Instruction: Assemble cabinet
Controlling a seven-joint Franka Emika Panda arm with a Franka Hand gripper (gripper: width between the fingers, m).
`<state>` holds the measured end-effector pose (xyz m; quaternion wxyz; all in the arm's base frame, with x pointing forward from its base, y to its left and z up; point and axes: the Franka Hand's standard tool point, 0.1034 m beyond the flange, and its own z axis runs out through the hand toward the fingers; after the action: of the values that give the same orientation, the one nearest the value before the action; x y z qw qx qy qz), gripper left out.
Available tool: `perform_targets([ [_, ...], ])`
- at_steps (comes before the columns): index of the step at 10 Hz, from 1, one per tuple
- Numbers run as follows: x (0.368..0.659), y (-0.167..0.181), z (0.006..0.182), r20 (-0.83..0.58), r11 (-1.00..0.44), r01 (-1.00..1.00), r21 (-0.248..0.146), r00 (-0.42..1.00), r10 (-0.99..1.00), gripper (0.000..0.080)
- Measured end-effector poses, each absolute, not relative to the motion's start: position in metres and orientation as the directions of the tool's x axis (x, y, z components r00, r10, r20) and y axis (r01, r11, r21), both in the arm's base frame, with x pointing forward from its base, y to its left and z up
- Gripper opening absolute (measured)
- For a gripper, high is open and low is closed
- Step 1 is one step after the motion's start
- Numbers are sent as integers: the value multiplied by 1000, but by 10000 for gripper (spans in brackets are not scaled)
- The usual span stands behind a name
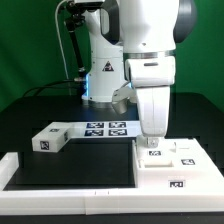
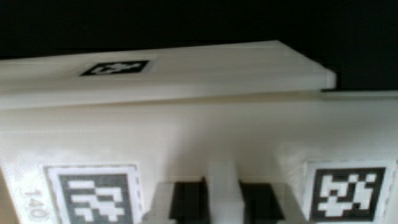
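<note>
the cabinet (image 1: 172, 165) is seen on the black desk (image 1: 70, 160), toward the exterior view's right and near the front, as a low white box with black-and-white tags on its top and front face. in the wrist view a flat white panel (image 2: 160, 75) carrying one tag is seen lying on the box, and two more tags are shown on the white face next to it. the arm (image 1: 150, 50) is lowered straight over the cabinet, and the fingers (image 1: 150, 138) are found right at its top, on the side nearer the exterior view's left. whether contact is made cannot be told. the fingers are nearly closed, and a white upright piece is held between them: in the exterior view the tips are lost against the white plastic, but in the wrist view the piece is made out between two dark upright strips. a loose white part (image 1: 50, 138), also tagged, is laid well apart toward the exterior view's left. the marker board (image 1: 105, 127) is set flat between that part and the cabinet, farther back. a low white rail (image 1: 60, 187) is seen along the desk's front edge.
</note>
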<state>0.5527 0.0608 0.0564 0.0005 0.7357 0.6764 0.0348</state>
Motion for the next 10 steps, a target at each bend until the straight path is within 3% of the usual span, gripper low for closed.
perform_targets([
  [4,575,59,57,53,-81,995,53,78,996,72],
  [10,579,59,57,47,-73,997,36,71,996,72],
])
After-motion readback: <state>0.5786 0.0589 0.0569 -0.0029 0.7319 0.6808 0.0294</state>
